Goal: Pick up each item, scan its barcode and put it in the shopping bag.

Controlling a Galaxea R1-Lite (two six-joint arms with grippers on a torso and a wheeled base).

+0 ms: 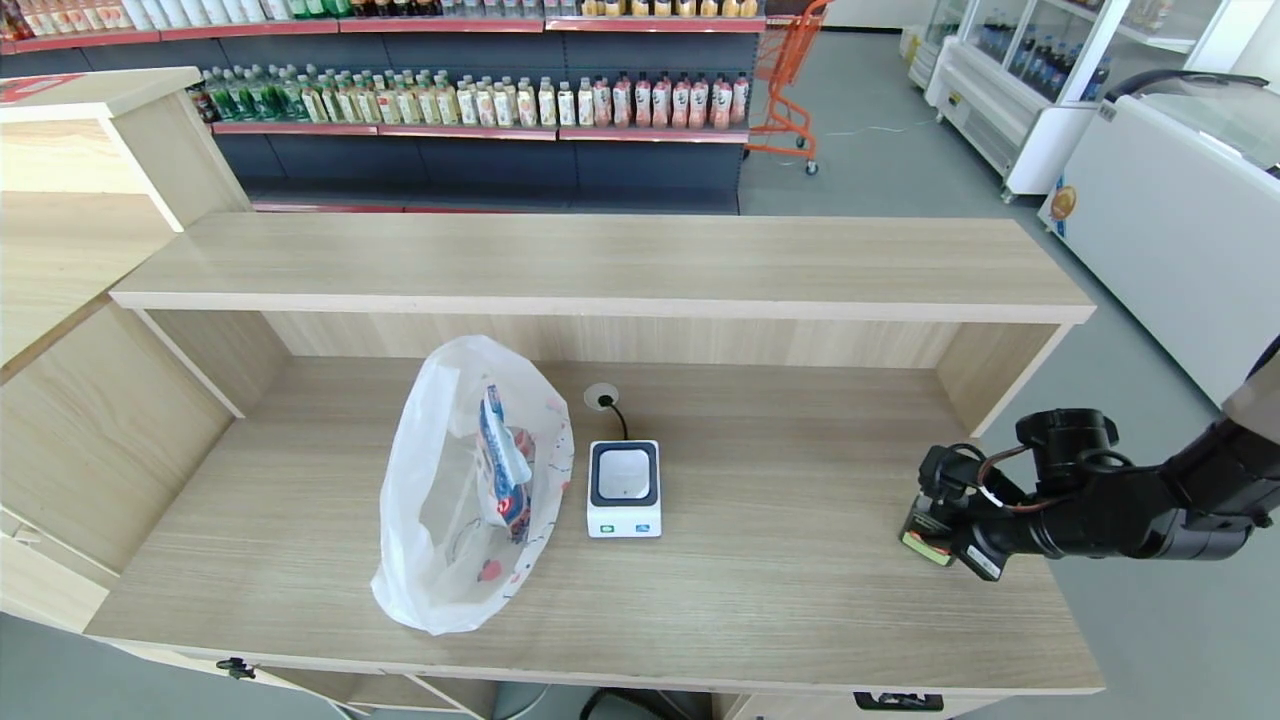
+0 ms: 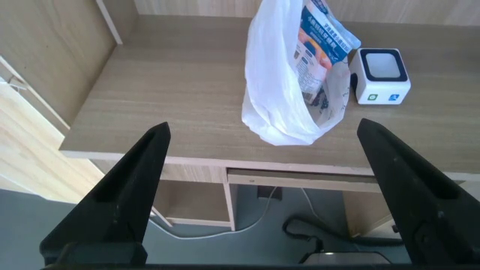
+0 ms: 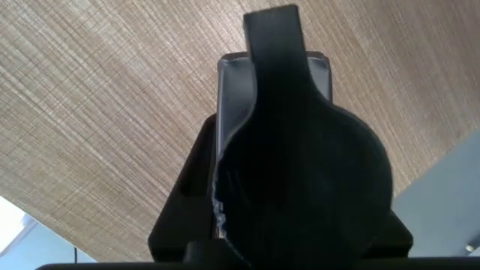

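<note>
The left jaws hang spread and empty off the pale wooden surface's near edge; the right jaws hold a small dark pack with a green-and-red label at the right end. A shallow hold could drop it on the carry to the white box scanner and translucent white shopping bag, or a nudge could tip it off.
</note>
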